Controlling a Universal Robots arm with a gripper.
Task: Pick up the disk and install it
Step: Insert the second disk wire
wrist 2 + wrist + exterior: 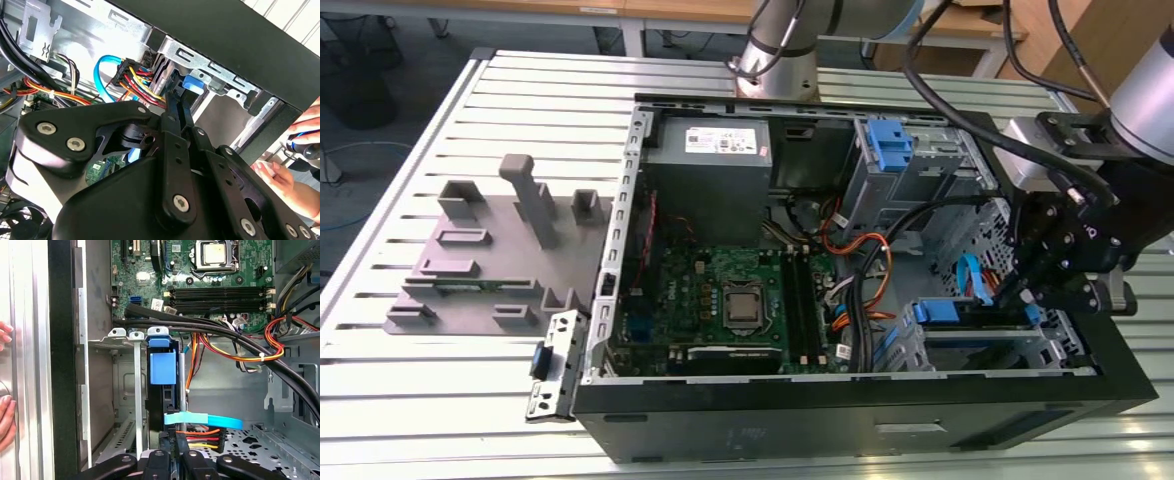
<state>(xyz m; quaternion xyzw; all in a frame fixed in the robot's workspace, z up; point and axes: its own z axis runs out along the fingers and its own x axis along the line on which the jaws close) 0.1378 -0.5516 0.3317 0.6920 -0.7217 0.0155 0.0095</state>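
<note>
Exterior view: an open computer case point(854, 400) is laid on a slatted metal table point(400, 380), with the gripper point(1027, 290) lowered into the case's drive bay at about 4 o'clock of the frame. The disk point(974, 312) is seen standing on edge in that bay, its blue bracket showing just beside the gripper's black linkage. A grey power supply point(710, 170) is set at about 10 o'clock of the case, a motherboard point(720, 300) below it, and a second blue latch point(887, 150) is fixed at about 1 o'clock. A grey plastic fixture point(494, 250) is placed on the table at 9 o'clock, right beside the case.

First wrist view: the disk point(162, 385) is slotted upright between the metal bay rails point(137, 390), blue tab on top. A light blue data cable point(205, 419) and a red-yellow power plug point(200, 437) are connected at its near end. The fingers point(170, 440) are drawn close together about the disk's edge; actual contact cannot be told.

Second wrist view: the narrowed fingers point(175, 107) are pointed at the blue bracket point(192, 85). A person's hand point(285, 182) is seen outside the case at 4 o'clock.
</note>
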